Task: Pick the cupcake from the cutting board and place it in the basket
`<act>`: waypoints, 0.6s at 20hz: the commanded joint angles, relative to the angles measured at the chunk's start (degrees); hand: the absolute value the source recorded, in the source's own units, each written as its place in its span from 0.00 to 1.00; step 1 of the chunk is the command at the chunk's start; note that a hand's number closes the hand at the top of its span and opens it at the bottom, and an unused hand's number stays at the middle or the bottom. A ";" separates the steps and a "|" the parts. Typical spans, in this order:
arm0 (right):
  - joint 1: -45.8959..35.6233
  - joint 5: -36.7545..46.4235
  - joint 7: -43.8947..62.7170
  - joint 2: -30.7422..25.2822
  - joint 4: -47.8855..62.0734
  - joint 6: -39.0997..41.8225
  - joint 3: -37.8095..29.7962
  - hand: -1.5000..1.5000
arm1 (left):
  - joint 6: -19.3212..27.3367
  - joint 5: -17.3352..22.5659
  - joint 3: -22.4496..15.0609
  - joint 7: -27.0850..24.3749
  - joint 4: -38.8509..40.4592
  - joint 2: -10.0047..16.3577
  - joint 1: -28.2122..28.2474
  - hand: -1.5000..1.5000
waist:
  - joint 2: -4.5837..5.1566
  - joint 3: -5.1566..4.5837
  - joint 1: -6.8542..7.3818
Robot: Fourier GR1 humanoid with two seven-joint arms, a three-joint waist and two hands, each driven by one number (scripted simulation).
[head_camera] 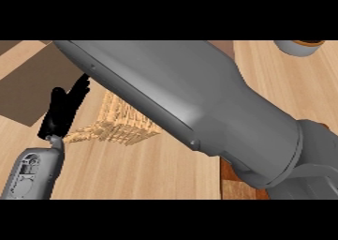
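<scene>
The cupcake cannot be made out for certain. A grey-sided, brown-topped round thing [299, 46] sits cut off, well right of the wicker basket [119, 124]. The right forearm [199, 103] crosses over the basket's right part, its hand unseen. Left of the basket, the left hand [61, 112] rests open, fingers straight up. The cutting board [237, 187] shows lower right of the basket.

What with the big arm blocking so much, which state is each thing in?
left hand, open, fingers straight, beside the basket.
right forearm, stretched across the view, its hand out of view.
basket, on the counter, partly hidden by that forearm.
cupcake, cannot tell where it is.
</scene>
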 commanded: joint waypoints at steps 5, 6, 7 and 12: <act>2.06 -2.21 3.91 0.46 2.03 2.05 0.96 1.00 | 0.06 1.10 1.28 -2.43 -1.81 -0.05 5.89 0.50 | -0.29 0.11 -2.88; 3.62 -2.05 0.93 0.46 1.73 0.80 0.87 1.00 | 1.91 -0.34 1.24 -0.37 -0.36 -0.33 1.84 0.50 | -0.14 0.14 -3.57; 4.37 -3.75 2.02 0.46 0.16 1.39 1.54 1.00 | 1.73 0.01 1.57 -1.17 -0.72 -0.19 2.68 0.50 | -0.15 0.11 -3.14; 9.74 -2.39 -2.21 0.47 0.30 -2.22 1.52 1.00 | 2.88 -1.13 0.58 -3.21 1.53 -1.94 3.63 0.50 | -0.05 0.13 -3.87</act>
